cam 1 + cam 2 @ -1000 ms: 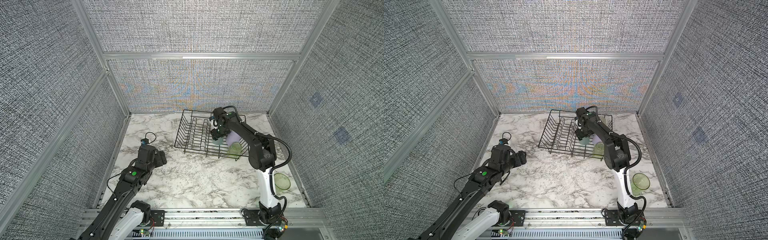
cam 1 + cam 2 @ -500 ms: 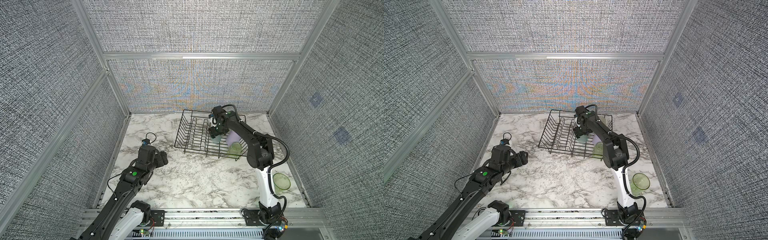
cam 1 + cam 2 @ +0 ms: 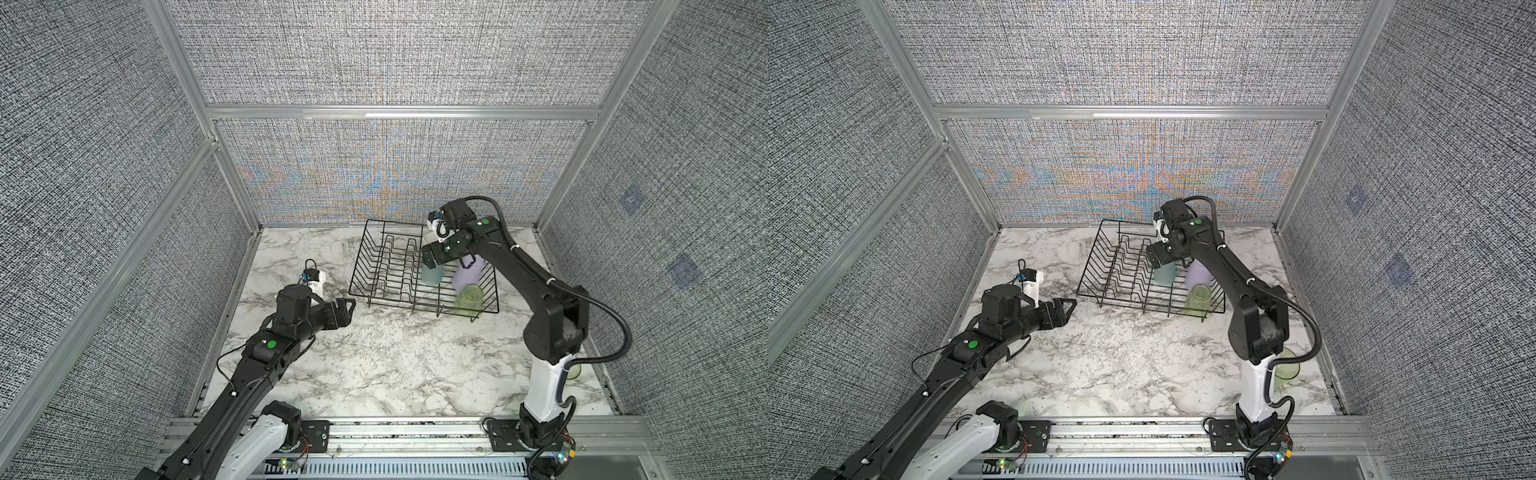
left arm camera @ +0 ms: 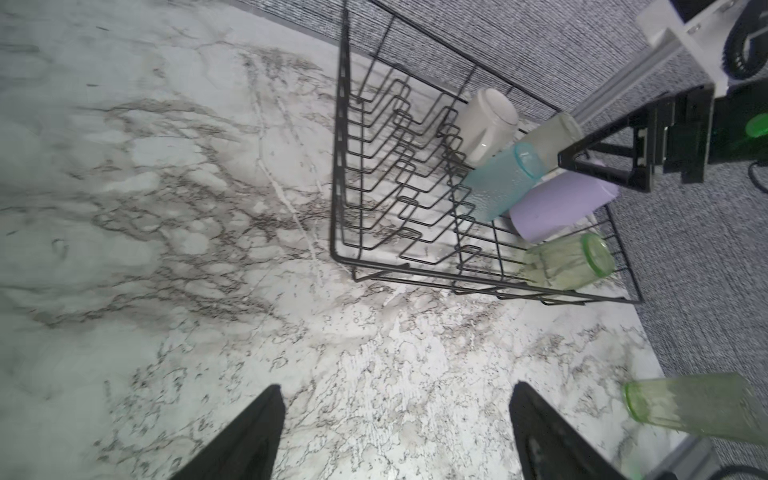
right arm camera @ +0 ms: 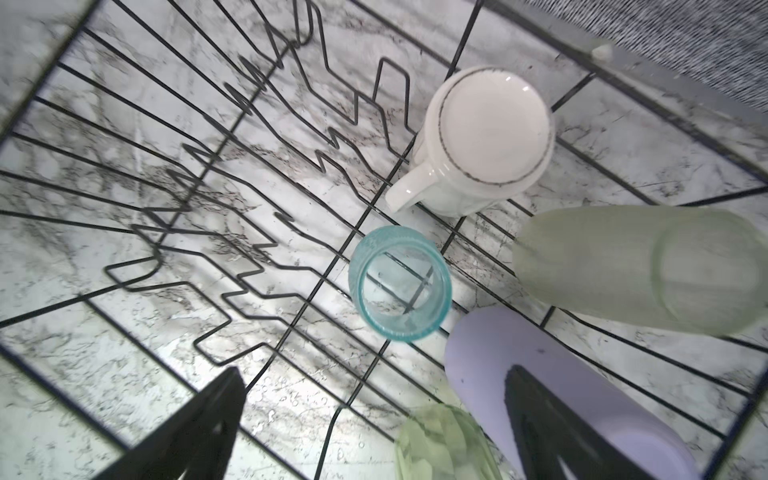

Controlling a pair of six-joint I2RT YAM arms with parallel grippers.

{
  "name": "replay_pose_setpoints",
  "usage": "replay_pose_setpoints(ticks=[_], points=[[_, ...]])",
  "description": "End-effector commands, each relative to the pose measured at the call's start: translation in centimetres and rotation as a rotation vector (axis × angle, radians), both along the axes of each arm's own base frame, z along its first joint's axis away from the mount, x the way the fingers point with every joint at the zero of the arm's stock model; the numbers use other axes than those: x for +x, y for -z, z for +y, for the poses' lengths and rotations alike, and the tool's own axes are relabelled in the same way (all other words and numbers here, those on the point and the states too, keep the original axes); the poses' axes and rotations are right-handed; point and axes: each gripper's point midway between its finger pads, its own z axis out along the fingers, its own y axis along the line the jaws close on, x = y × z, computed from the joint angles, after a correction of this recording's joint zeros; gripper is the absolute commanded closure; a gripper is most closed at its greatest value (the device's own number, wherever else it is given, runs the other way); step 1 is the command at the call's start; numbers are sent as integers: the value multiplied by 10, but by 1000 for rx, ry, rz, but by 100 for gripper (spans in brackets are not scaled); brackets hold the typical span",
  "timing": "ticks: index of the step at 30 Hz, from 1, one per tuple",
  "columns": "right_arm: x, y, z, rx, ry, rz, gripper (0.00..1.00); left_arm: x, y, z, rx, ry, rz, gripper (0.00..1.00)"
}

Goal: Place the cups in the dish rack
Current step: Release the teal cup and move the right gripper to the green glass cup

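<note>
The teal cup (image 5: 400,284) stands in the dish rack (image 3: 386,270) among four others, clear of the right tool (image 5: 374,376), whose jaws hang spread and empty above it. The placing looks done. One green tumbler (image 4: 690,409) sits on the tabletop (image 3: 395,353) beside the right arm's base, likely next to be fetched. The left tool (image 4: 397,388) gapes empty.

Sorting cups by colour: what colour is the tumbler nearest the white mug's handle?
Translucent teal tumbler; clearest in the right wrist view.
</note>
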Motion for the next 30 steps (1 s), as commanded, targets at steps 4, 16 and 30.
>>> replay_pose_setpoints(ticks=[4, 16, 30], points=[[-7, -52, -26, 39, 130, -193, 1, -7, -14, -40, 48, 178, -62, 14], [-129, -67, -168, 147, 845, -241, 3, 6, -24, -48, 138, 141, -146, 14], [-272, -15, -267, -100, 1351, -40, 1, 28, -29, -59, 194, 152, -166, 14]])
